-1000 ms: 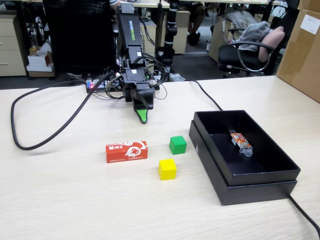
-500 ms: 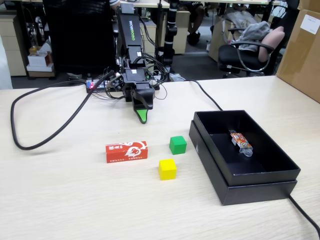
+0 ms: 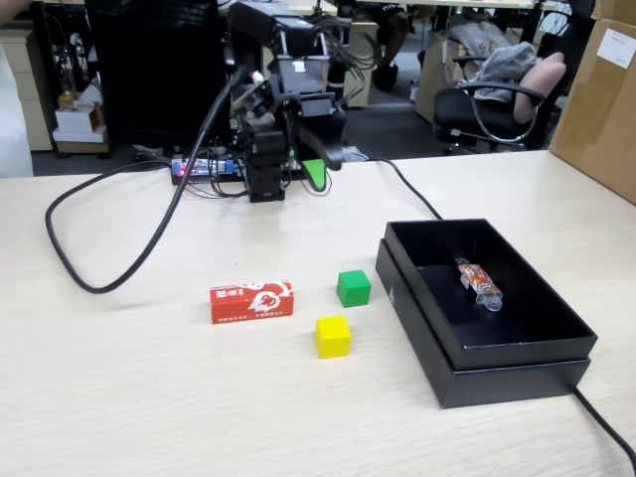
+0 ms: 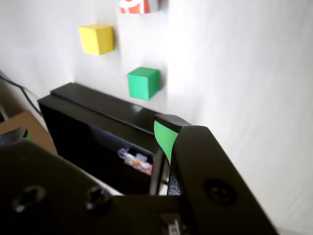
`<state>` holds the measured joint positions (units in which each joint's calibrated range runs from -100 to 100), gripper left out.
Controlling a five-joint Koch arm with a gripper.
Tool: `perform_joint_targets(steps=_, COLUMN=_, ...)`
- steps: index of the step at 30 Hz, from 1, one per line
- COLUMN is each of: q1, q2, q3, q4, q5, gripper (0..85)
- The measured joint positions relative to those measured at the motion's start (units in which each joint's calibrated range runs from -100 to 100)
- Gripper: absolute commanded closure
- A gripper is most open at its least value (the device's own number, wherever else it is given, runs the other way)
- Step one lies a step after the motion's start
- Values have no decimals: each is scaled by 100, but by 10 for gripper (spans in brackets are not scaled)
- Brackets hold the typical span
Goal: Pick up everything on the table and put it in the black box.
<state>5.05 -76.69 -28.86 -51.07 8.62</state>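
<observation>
A green cube (image 3: 353,288), a yellow cube (image 3: 332,336) and a red packet (image 3: 251,301) with white print lie on the beige table (image 3: 149,397), left of the black box (image 3: 497,363). The arm is folded at the table's back edge. Its gripper (image 3: 323,164) is open and empty, well behind the objects. In the wrist view the gripper (image 4: 93,137) has its jaws wide apart, and the black box (image 4: 98,105) shows between them. That view also shows the green cube (image 4: 143,82), the yellow cube (image 4: 97,39) and an edge of the red packet (image 4: 138,6).
A wrapped orange-patterned candy (image 3: 479,282) lies inside the box; it also shows in the wrist view (image 4: 136,161). A black cable (image 3: 99,283) loops over the table's left. Another cable (image 3: 606,427) runs off at front right. A tan carton (image 3: 601,99) stands at back right.
</observation>
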Motion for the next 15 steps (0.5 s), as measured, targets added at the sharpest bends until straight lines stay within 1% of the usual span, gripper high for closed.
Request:
perform_joint_targets(steps=1, q1=-10, q2=519, q3=283, q4=0, q5=5, gripper=383)
perform_joint_targets(steps=2, q1=-20, q2=1355, q3=603, q4=-16, q5=15, gripper=410)
perform_joint_targets(steps=4, q1=-20, q2=1609, q3=658, q4=-25, q5=20, gripper=410)
perform_joint_targets(steps=8, q1=-34, q2=3167, q3=1032, q4=-16, q5=-44, gripper=406)
perform_joint_targets(steps=15, q1=-68, q2=4446, q3=1699, q4=-16, q5=-83, gripper=404)
